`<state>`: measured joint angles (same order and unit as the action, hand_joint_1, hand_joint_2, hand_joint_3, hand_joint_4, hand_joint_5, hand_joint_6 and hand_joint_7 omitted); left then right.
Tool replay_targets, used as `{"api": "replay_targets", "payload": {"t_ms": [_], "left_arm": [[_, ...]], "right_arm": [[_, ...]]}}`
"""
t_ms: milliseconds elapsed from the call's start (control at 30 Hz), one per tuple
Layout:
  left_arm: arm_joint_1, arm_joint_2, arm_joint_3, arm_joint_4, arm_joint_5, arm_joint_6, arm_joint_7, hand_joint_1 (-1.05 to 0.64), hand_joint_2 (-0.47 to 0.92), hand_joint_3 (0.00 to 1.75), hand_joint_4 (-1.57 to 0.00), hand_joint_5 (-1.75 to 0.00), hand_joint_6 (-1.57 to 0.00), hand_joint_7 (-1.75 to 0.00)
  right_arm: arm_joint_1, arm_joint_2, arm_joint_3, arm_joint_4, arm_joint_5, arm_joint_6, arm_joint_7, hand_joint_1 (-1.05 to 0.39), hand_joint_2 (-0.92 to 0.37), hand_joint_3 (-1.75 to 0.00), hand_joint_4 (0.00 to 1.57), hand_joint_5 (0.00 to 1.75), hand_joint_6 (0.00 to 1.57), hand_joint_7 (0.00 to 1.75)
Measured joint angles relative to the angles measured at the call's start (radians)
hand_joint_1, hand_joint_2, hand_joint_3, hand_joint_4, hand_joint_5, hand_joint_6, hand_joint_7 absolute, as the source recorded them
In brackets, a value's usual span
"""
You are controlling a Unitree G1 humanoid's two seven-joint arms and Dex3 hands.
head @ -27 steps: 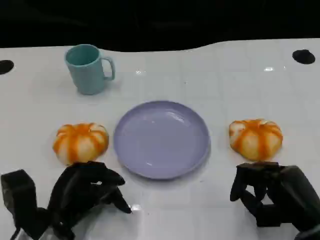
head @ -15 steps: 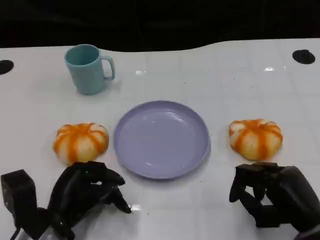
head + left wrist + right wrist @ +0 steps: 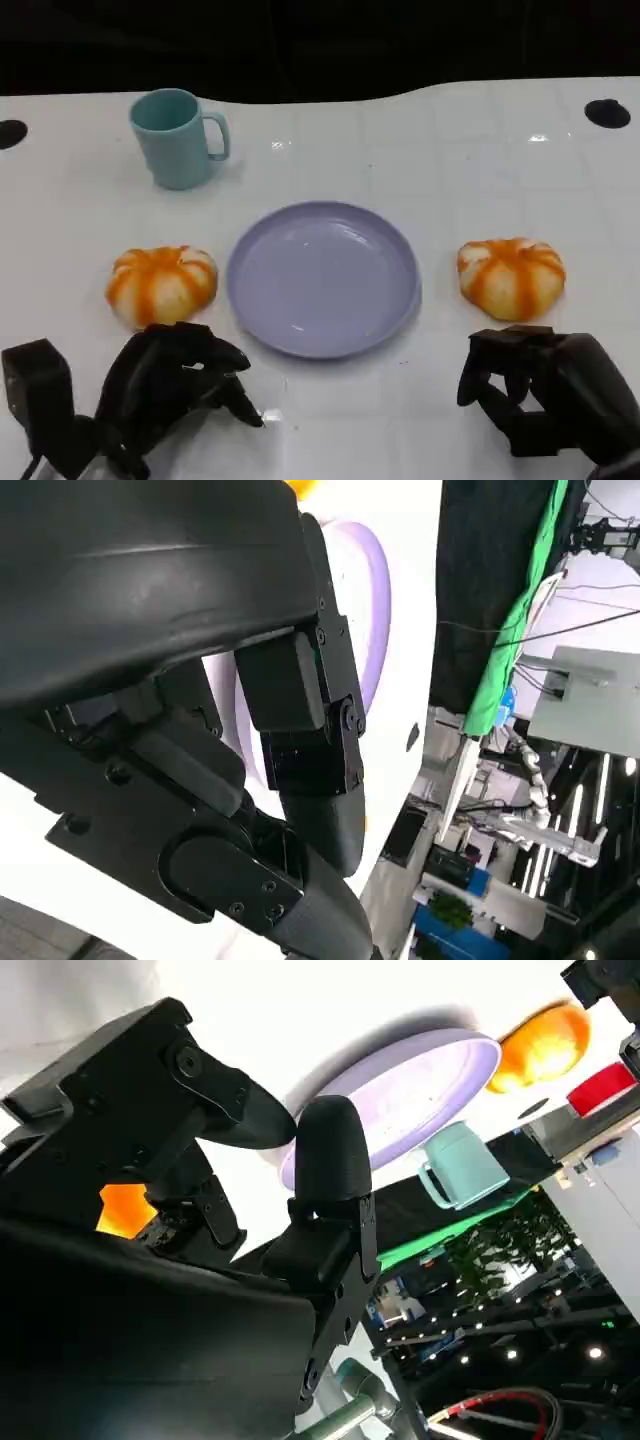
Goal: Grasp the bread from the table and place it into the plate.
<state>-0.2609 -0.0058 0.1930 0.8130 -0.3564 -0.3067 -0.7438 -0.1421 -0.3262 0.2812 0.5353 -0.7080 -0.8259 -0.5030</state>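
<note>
Head view: each robot hand, left and right, curled, holding nothing.

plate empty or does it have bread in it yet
Empty: the plate shows bare purple; one bread lies left of it, the other bread right.

Left hand low over the near edge of the desk, fingers curled inward, holding nothing. Right hand at the near right, fingers bent in toward the palm, likewise holding nothing. Both hands are apart from each other.
</note>
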Motion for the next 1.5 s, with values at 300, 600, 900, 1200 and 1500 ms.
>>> {"api": "replay_targets", "payload": {"t_ms": [300,600,900,1200,1500], "left_arm": [[0.000,0.000,0.000,0.000,0.000,0.000,0.000,-1.05,0.72,0.00,-1.57,-0.57,-1.57,-0.19],[-0.001,0.000,0.002,0.002,-0.001,0.000,-0.001,-1.05,0.72,0.00,-1.57,-0.57,-1.57,-0.19],[-0.001,0.000,0.002,0.005,0.000,-0.003,-0.002,-1.05,0.73,0.00,-1.57,-0.56,-1.57,-0.19],[-0.001,0.000,0.001,0.005,0.000,-0.007,-0.002,-1.05,0.72,0.00,-1.57,-0.57,-1.57,-0.19],[-0.001,-0.001,0.001,0.005,-0.001,-0.005,-0.002,-1.05,0.72,0.00,-1.57,-0.57,-1.57,-0.18]], "right_arm": [[0.000,-0.003,-0.003,-0.008,0.002,0.000,0.000,-0.14,-0.45,-1.02,0.79,1.45,0.82,0.96],[0.009,-0.004,-0.044,-0.083,0.012,0.061,0.002,-0.20,-0.65,-0.57,0.54,1.26,0.70,0.61],[0.013,-0.023,-0.081,-0.106,0.022,0.115,0.002,-0.32,-0.88,-0.12,0.40,0.81,0.55,0.43],[0.014,-0.056,-0.084,-0.200,-0.070,0.261,0.003,-0.45,-0.92,-0.02,0.23,0.50,0.48,0.06],[0.015,-0.096,-0.091,-0.334,-0.119,0.491,0.142,-0.50,-0.90,0.00,0.03,0.47,0.32,0.00]]}}
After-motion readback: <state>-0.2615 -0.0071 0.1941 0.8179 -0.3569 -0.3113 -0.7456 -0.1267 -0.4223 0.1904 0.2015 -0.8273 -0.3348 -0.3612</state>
